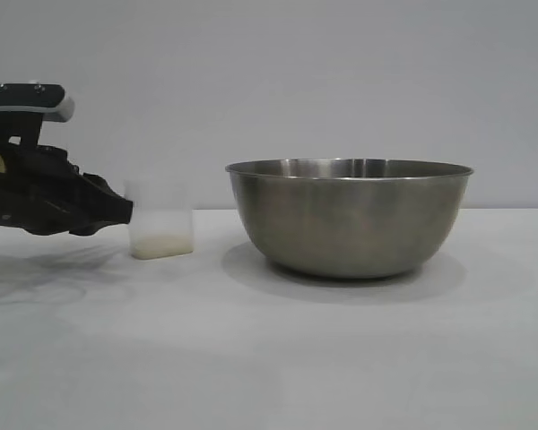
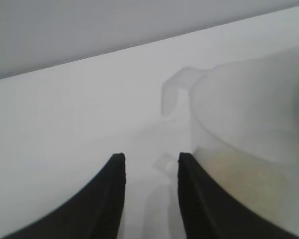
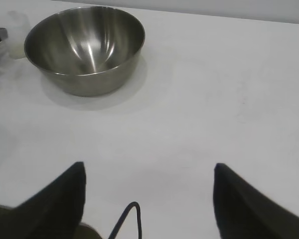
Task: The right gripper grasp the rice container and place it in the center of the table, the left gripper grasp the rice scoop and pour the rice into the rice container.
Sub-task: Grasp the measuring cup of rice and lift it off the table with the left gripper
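Rice point(image 1: 162, 244) lay as a thin off-white layer in the bottom of the rice scoop point(image 1: 160, 220), which stood upright on the table point(image 1: 269, 358) a short way left of the rice container point(image 1: 350, 215). That steel bowl sat upright and empty near the middle of the tabletop, so the placing step looked done and the pouring step not yet begun.

The left gripper point(image 1: 117, 213) was level with the cup and right against its left wall in the exterior view. In the left wrist view its 2 fingers point(image 2: 192, 199) stood partly apart with only bare cloth between them; the handle point(image 2: 175, 92) lay ahead and the cup body off to 1 side of the gap, so nothing was held.

The risk was plain. With the cup offset from the jaws, a further advance would likely have pushed a finger into the wall and shoved or tipped the light plastic cup, spilling grains onto the cloth. A closure here would have caught nothing or only clipped the handle, leaving a loose, twisting hold for the pour.

The right gripper point(image 3: 148, 199) hung back near the right side, fingers wide apart and empty.
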`<action>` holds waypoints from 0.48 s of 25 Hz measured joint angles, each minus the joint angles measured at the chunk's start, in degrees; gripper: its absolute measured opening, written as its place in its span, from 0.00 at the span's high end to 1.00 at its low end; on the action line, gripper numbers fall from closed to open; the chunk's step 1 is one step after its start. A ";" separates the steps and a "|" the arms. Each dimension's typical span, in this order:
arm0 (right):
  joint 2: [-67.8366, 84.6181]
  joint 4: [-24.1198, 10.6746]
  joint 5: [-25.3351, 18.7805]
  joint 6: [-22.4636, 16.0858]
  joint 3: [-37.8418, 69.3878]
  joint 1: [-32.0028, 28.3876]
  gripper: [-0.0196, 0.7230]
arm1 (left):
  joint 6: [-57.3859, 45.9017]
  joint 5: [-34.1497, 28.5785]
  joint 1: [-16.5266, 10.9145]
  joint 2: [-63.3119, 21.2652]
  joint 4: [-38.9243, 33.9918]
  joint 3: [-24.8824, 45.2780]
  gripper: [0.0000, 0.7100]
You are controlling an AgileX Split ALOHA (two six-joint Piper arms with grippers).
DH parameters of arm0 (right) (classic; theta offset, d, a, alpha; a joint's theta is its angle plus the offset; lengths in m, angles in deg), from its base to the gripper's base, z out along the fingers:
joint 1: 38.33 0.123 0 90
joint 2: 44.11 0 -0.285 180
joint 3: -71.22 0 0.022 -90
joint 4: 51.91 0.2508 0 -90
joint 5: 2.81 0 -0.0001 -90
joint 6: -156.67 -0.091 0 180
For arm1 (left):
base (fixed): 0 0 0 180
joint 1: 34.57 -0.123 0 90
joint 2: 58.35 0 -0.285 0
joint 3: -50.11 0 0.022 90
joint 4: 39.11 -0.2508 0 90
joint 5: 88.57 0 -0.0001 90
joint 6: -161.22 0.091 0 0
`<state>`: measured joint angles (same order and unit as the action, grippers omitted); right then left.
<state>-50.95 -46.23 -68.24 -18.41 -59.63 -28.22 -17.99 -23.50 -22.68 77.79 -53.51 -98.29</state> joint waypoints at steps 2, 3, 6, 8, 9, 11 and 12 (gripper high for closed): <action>0.00 0.00 0.00 0.00 0.00 0.00 0.36 | 0.00 0.00 0.00 0.00 -2.74 0.00 0.63; 0.00 0.00 0.00 0.00 0.00 0.00 0.36 | 0.00 0.00 0.00 0.00 -3.95 0.00 0.63; 0.00 0.00 0.00 0.00 0.00 0.00 0.42 | 0.00 0.00 0.00 0.00 -5.20 0.00 0.63; 0.00 0.00 0.00 0.00 0.00 0.00 0.40 | 0.00 0.00 0.00 0.00 -3.95 0.00 0.63; 0.00 0.00 0.00 0.00 0.00 0.00 0.40 | 0.00 0.00 0.00 0.00 -3.44 0.00 0.63; 0.00 0.00 0.00 0.00 0.00 0.00 0.40 | 0.00 0.00 0.00 0.00 -2.52 0.00 0.63; 0.00 0.00 0.00 0.00 0.00 0.00 0.40 | 0.00 0.00 0.00 0.00 -2.38 0.00 0.63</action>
<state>-50.95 -46.23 -68.24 -18.41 -59.63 -28.22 -17.99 -23.50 -22.68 77.79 -55.89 -98.29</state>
